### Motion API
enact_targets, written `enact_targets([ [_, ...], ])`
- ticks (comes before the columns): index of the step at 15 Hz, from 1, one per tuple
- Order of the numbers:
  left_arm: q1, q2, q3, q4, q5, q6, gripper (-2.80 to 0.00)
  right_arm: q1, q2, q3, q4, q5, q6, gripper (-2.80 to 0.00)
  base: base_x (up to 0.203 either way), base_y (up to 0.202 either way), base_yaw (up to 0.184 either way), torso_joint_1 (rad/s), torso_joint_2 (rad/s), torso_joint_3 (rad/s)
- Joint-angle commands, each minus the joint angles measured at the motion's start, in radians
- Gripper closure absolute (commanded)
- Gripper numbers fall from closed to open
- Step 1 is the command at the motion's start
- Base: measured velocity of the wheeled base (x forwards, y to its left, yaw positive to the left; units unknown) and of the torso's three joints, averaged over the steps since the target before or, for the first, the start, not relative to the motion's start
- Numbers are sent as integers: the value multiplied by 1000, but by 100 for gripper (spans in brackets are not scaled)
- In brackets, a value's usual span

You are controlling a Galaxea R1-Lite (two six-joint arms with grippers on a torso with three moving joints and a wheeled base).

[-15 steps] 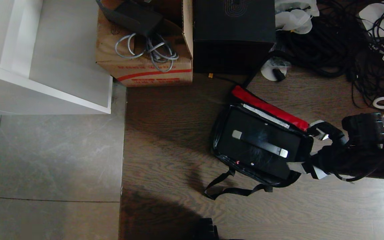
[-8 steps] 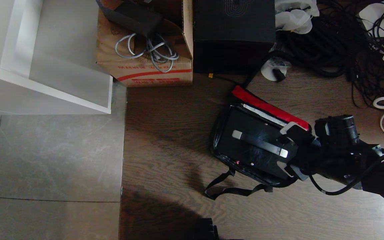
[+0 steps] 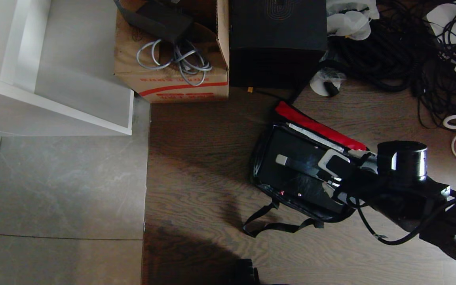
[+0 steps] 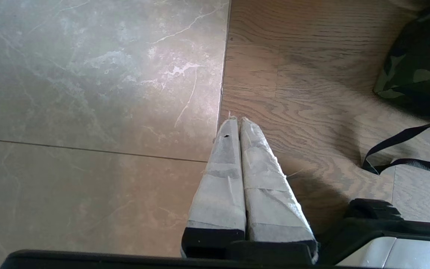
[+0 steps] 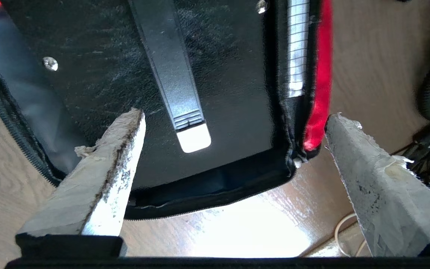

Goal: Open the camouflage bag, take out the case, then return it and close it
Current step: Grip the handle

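- The case [image 3: 291, 174] is seen lying flat inside the opened camouflage bag [image 3: 323, 128], on the wood floor [image 3: 196, 166]; red lining is exposed on the side of the bag far from the robot.
- The case's handle [image 5: 170, 71] is shown running away from the right hand, its silver end mount just behind the fingertip line.
- The right hand [image 3: 337, 174] is held over the case's near end, spread wide, nothing pinched. One finger [image 5: 114, 157] is placed over the case lid beside the handle; the other finger [image 5: 368, 168] is placed outside the bag's red edge.
- The bag's zipper edge [image 5: 200, 209] is seen open, curving just under the hand.
- Step judged: bag already open, reach for the case under way; case not yet lifted.
- Next move judged: the hand to be brought further over the handle and lowered so that the handle sits between the fingers, then closed on it before lifting. The outer finger is likely to snag the red flap unless the hand is recentred.
- The left hand [image 4: 243, 179] is parked well away from the bag, fingers pressed together, pointing at the seam between tile and wood; only a corner of the bag and a black strap [image 4: 398, 149] lie off to its side.
- A cardboard box [image 3: 172, 75], a taller black box [image 3: 277, 39] and a cable tangle [image 3: 410, 51] are left beyond the bag, far from the right hand.
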State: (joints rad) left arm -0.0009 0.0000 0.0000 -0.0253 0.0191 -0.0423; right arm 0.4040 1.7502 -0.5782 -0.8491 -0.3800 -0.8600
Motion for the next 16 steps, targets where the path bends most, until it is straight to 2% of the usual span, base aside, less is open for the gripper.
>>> enact_targets([
  [1, -1, 0, 8, -1, 1, -1, 0, 0, -38, 23, -23, 1, -4, -280, 0, 0, 0, 0, 0, 0],
  [16, 0, 0, 8, -1, 1, -1, 0, 1, -23, 26, -27, -7, 10, -280, 0, 0, 0, 0, 0, 0],
])
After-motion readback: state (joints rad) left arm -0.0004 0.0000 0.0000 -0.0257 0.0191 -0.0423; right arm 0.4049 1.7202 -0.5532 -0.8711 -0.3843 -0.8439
